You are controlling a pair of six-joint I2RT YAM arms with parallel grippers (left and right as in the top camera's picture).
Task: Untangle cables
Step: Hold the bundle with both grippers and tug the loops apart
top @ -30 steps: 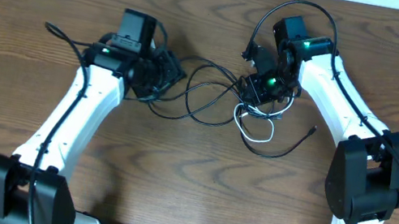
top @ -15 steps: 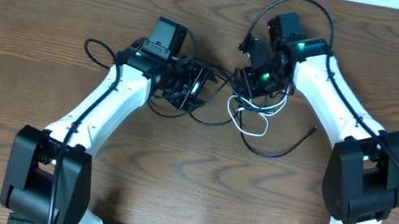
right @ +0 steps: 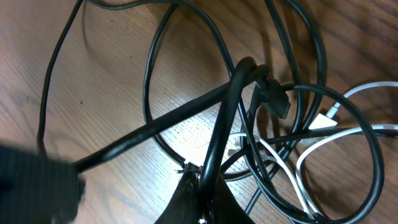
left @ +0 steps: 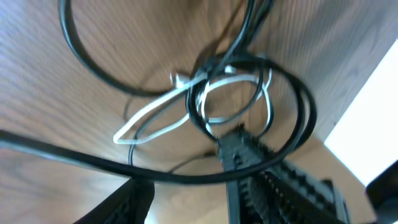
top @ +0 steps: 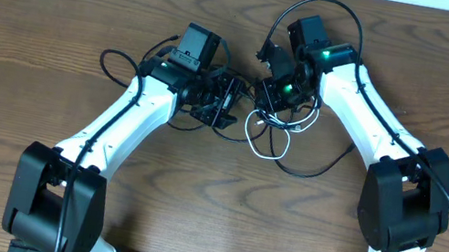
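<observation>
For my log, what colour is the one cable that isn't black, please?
White: the white cable shows clearest in the left wrist view.

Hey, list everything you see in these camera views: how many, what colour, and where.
table: one, brown wood, under everything
black cables: several, exact count unclear in the tangle, black, upper centre between the two wrists
white cable: one, white, looped inside the tangle, plug end showing
left arm: one, white with black joints, reaching from lower left to the tangle
right arm: one, white with black joints, reaching from lower right to the tangle
left fingers: two, black, apart, a black cable crossing between them
right fingers: black, closed on a black cable
</observation>
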